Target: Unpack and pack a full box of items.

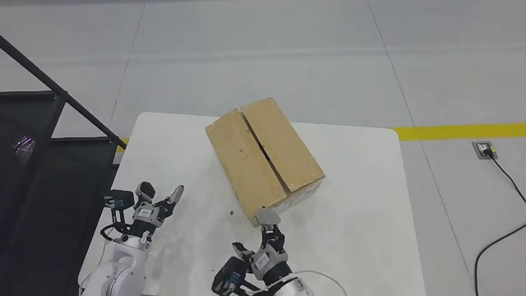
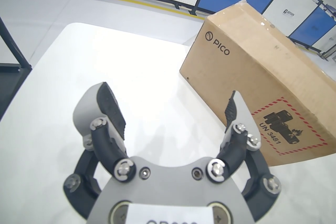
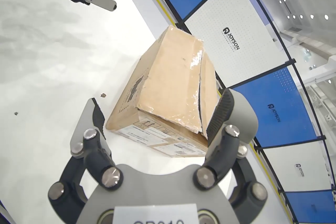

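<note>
A brown box (image 1: 263,158) sits in the middle of the top view on a white table (image 1: 362,214), turned at a slant. Its two top flaps are closed. The left gripper (image 1: 162,191) is at the lower left, apart from the box, wide open and holding nothing. The right gripper (image 1: 269,224) is at the bottom middle, close to the box's near corner, also open and empty.

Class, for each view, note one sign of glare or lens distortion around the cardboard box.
Right wrist view: clear tape on the brown cardboard box glares white, and the blue and white wall panels curve. Left wrist view: the panel row bends too. Top view: box edges look straight.
</note>
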`<state>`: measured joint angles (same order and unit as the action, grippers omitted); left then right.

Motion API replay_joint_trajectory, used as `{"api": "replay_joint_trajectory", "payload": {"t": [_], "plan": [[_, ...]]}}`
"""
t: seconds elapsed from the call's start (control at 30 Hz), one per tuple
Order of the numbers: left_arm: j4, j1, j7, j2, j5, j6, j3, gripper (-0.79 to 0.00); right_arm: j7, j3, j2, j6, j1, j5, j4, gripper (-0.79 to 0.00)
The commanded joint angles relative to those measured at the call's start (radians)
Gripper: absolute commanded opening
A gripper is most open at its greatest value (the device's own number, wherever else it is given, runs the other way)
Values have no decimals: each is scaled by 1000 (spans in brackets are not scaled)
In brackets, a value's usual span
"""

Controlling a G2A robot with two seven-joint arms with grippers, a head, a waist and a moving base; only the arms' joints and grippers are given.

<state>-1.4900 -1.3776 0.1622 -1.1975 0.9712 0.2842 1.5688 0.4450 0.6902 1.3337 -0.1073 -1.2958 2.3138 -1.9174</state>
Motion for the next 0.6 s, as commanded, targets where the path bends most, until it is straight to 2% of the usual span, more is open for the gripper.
{"api": "replay_joint_trajectory", "payload": {"t": [0.0, 0.2, 0.57], "plan": [[-1, -1, 5, -1, -6, -9, -1, 0, 101, -36, 21, -21, 45, 98, 58, 0], [0, -7, -1, -1, -16, -3, 9, 0, 216, -124, 83, -134, 101, 207, 150, 0], [3, -7, -7, -1, -24, 4, 15, 0, 259, -99, 154, -177, 178, 130, 331, 0]]}}
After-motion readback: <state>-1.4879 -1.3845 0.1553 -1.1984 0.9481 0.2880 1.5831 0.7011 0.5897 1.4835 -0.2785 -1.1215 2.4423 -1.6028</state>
